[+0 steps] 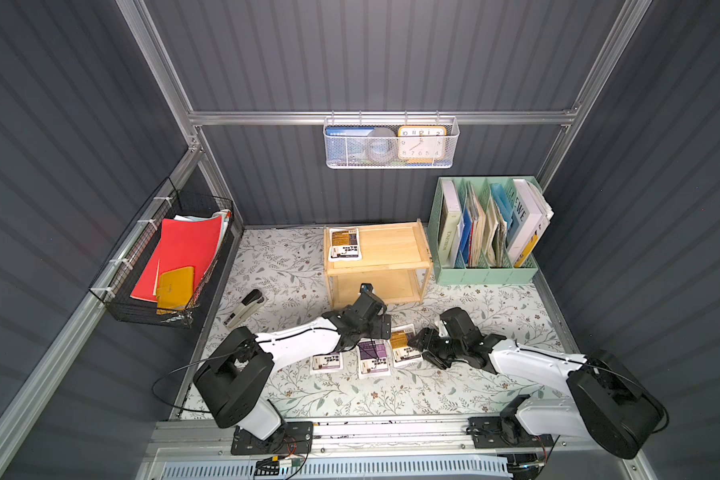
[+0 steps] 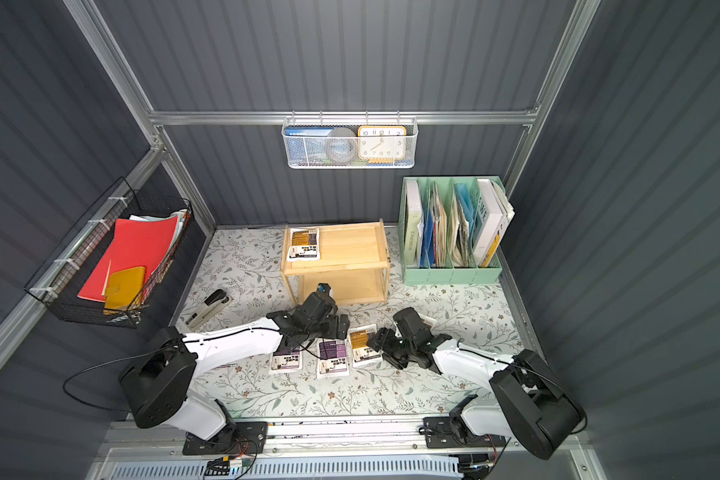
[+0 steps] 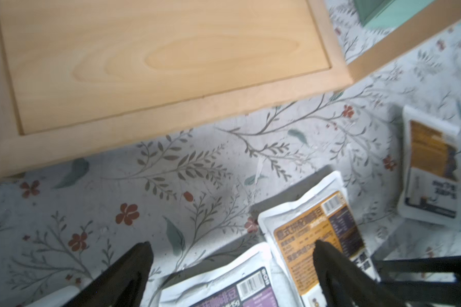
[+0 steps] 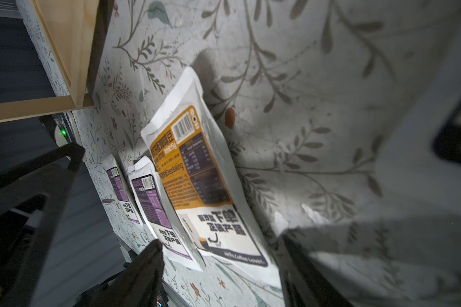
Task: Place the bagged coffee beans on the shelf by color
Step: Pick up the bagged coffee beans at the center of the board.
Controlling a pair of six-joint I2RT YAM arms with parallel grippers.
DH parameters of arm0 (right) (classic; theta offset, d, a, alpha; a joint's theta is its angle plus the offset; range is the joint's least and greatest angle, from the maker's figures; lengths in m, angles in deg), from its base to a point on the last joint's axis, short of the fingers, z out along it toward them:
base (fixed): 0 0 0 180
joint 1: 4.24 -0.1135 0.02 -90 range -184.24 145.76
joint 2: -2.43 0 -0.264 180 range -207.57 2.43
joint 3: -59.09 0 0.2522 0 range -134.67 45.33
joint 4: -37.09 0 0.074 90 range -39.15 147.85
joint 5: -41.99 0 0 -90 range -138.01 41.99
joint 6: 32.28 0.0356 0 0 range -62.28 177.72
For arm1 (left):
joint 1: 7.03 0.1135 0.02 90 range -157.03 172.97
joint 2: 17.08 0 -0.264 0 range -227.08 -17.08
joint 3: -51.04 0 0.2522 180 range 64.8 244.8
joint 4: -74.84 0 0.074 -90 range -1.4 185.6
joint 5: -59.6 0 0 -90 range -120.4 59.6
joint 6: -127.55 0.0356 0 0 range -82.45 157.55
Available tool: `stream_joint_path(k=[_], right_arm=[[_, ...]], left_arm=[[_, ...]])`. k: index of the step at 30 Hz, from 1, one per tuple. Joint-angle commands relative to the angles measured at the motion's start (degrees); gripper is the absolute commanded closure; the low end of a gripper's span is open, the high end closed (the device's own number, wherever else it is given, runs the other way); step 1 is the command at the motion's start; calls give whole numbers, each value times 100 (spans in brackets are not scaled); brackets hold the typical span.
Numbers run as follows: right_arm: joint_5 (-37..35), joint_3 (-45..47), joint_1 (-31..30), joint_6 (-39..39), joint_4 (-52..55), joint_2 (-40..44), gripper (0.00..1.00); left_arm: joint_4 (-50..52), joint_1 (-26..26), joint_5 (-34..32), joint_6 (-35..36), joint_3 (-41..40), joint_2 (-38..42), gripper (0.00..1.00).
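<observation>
While the orange-label pouch [image 4: 202,186] lies flat on the floral mat [image 4: 304,79], edge to edge with a purple-label pouch [image 4: 155,210], closing could nip both or skid off the thin film. It sits just ahead of your right gripper [image 4: 220,240], between its parted jaws, unheld. Your left gripper [image 3: 232,245] hovers nearby, jaws likewise apart and empty; the shelf [image 1: 391,249] stands beyond.

A mint-green file organizer [image 1: 485,276] stands at the back right, packed with upright books and folders. Above it, a white mesh basket [image 1: 336,154] hangs from the rail and holds an orange-rimmed clock [image 1: 422,143]. On the left wall, a black wire basket [image 1: 150,313] carries a red folder [image 1: 184,253] and a yellow wallet [image 1: 176,286]. A stapler [image 1: 244,308] lies nearby on the floral table cover [image 1: 350,395].
</observation>
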State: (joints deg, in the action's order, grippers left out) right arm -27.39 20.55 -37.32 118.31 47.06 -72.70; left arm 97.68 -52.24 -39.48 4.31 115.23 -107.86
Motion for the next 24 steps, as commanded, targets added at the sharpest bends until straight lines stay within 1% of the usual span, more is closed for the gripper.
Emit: stream_joint_path(k=[1, 14, 17, 24], right_arm=[[-45, 183, 12, -92, 273, -205, 29], [-85, 350, 20, -74, 186, -246, 29], [-67, 351, 18, -67, 148, -291, 29], [-41, 377, 16, -59, 109, -335, 30]], left_arm=[[362, -107, -144, 166, 70, -170, 0], [314, -202, -166, 172, 354, -725, 0], [351, -211, -224, 168, 450, -845, 0], [789, -273, -577, -10, 733, -1175, 0]])
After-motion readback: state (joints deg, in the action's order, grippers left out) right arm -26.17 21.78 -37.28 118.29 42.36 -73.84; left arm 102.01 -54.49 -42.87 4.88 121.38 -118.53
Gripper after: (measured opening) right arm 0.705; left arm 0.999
